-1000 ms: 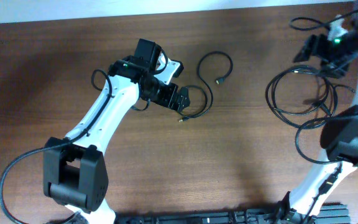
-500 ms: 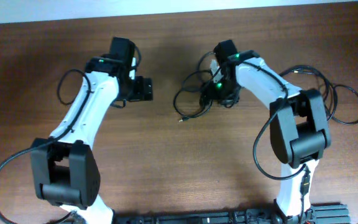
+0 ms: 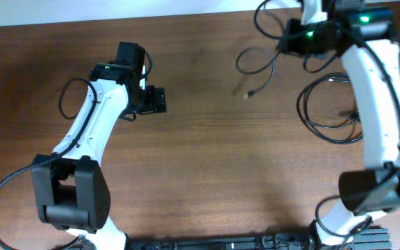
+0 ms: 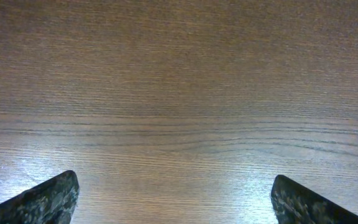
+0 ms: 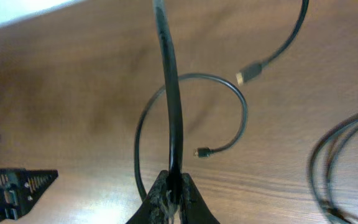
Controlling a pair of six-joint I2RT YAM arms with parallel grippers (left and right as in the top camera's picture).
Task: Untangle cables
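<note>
right fingers (image 5: pixel 168 200) pinching one cable (image 5: pixel 169 93), held up at 1 o'clock, likely to lay it with coiled cables (image 3: pixel 330 114) at 3 o'clock | left fingers (image 3: pixel 155 100) spread over tabletop (image 4: pixel 179 93), holding nothing

The white-and-black right arm is reaching into the upper right of the frame. The right end effector (image 3: pixel 288 40) is holding a thin black cable (image 3: pixel 264 80), which is looping out to the left and trailing down to its small plug end (image 3: pixel 250 92). A coil of black cables (image 3: pixel 303 111) is lying on the brown wood-grain tabletop (image 3: pixel 207 173) at the right. The left end effector (image 3: pixel 157 101) is hovering over bare wood, upper left of centre.
</note>
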